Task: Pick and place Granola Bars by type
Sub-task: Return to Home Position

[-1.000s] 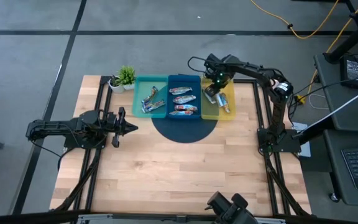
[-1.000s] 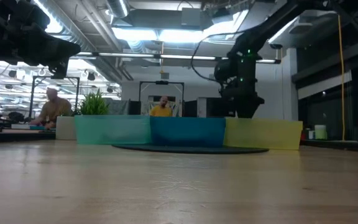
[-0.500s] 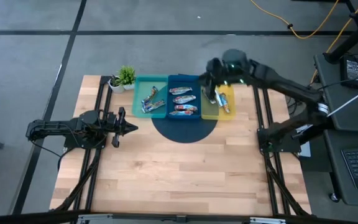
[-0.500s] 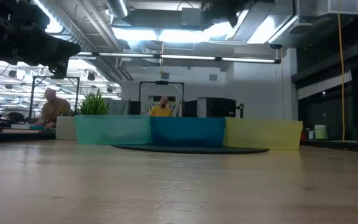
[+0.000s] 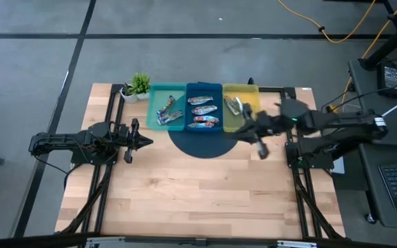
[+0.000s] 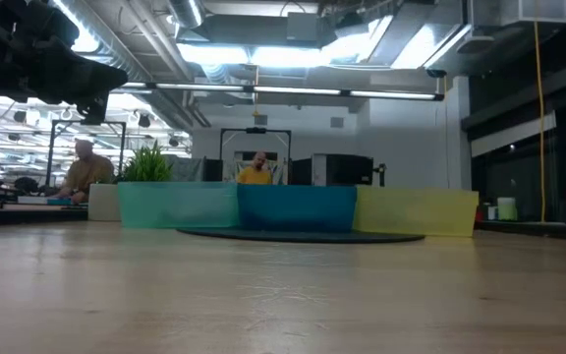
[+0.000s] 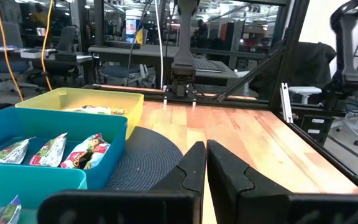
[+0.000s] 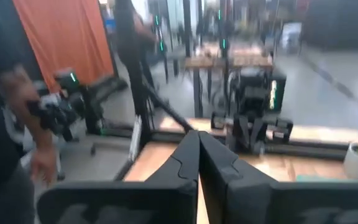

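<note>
The pale wood-plank surface [image 5: 185,193] is ringed by grey floor. Shiny-wrapped granola bars [image 5: 204,110] are held in three rectangular plastic trays [image 5: 205,85] on a round dark mat [image 5: 205,146]. The left hand [image 5: 143,142], at the surface's left, and the right hand [image 8: 197,133], beside the trays, are both pressed together.

Seen from above, a pale wooden desk [image 5: 185,200] carries a row of three trays along its far edge, a teal tray [image 5: 151,103], a blue tray [image 5: 204,86] and a yellow tray [image 5: 241,87], touching side by side and partly resting on a dark round mat [image 5: 205,145], with a small green potted plant [image 5: 140,84] just beside the teal one. Shiny-wrapped granola bars [image 5: 204,110] lie inside all three trays. The left gripper [image 5: 143,141] hovers above the desk's left side, fingers drawn to a point toward the mat, while the right gripper [image 5: 250,129] reaches in blurred from the right, just in front of the yellow tray.
</note>
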Controlling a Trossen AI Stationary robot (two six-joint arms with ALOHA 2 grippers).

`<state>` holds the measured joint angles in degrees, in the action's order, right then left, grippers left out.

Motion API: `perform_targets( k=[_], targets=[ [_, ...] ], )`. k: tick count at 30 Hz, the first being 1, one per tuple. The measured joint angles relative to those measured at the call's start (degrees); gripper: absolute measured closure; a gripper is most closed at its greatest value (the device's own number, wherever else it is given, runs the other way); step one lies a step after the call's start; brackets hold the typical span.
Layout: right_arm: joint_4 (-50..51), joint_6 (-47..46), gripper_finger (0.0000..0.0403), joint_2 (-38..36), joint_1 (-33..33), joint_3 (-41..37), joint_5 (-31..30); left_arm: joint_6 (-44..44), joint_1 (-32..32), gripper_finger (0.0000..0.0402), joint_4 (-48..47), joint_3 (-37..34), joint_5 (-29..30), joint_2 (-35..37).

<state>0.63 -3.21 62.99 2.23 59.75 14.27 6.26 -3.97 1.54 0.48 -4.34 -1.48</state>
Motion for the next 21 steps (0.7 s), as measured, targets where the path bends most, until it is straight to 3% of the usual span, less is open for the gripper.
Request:
perform_targets(
  k=[6,11,15,16,19,21],
  targets=[
    [-16.8,-0.8,0.0398,-21.0,0.4,-23.1,-0.2,0.0,0.0,0.0395,0.0,0.0,0.0,0.0],
    [-21.0,2.7,0.0399,-42.5,-1.1,-38.6,-1.6,0.0,0.0,0.0396,0.0,0.0,0.0,0.0],
    [-21.5,1.8,0.0399,-60.6,-1.3,-47.8,0.8,0.0,0.0,0.0394,0.0,0.0,0.0,0.0],
    [-21.8,0.8,0.0399,-63.1,-1.3,-50.1,1.7,0.0,0.0,0.0393,0.0,0.0,0.0,0.0],
    [-26.0,-0.5,0.0400,-61.8,-1.3,-54.7,8.7,0.0,0.0,0.0391,0.1,0.0,0.2,0.0],
    [-28.9,-0.8,0.0401,-60.5,-1.2,-56.2,9.5,0.0,0.0,0.0391,-0.1,0.0,0.3,-0.4]
  ],
)
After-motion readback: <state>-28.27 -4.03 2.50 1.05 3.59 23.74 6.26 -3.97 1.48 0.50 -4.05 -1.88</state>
